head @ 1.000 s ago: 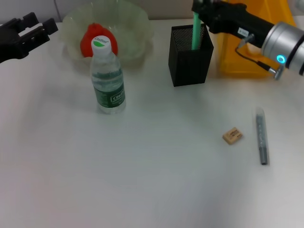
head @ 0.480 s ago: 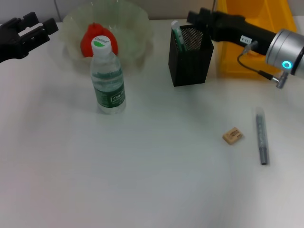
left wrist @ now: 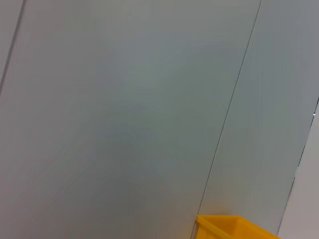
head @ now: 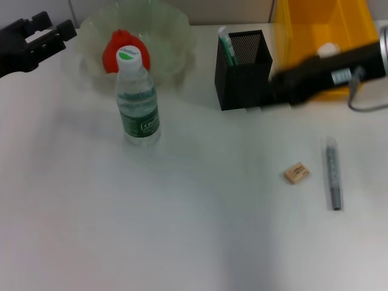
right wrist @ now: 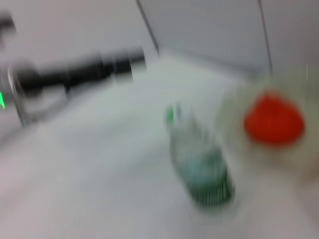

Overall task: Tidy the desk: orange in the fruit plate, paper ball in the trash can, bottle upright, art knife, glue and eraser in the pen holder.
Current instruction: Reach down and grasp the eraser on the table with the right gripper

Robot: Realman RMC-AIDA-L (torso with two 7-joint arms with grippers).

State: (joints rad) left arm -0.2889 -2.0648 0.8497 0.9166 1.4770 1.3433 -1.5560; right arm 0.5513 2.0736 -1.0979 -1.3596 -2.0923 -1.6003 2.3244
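On the surface only the eraser and art knife remain unsorted. Right gripper, blurred beside the pen holder: grip cannot be told; left gripper released, parked.

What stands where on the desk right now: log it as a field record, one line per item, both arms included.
orange: in the fruit plate
bottle: upright, in front of the plate
pen holder: holds a green stick
trash can: white lump inside, likely the paper ball
eraser: loose on the desk
grey pen-like tool: lying beside the eraser
left gripper: raised at the far left edge
right gripper: raised beside the pen holder
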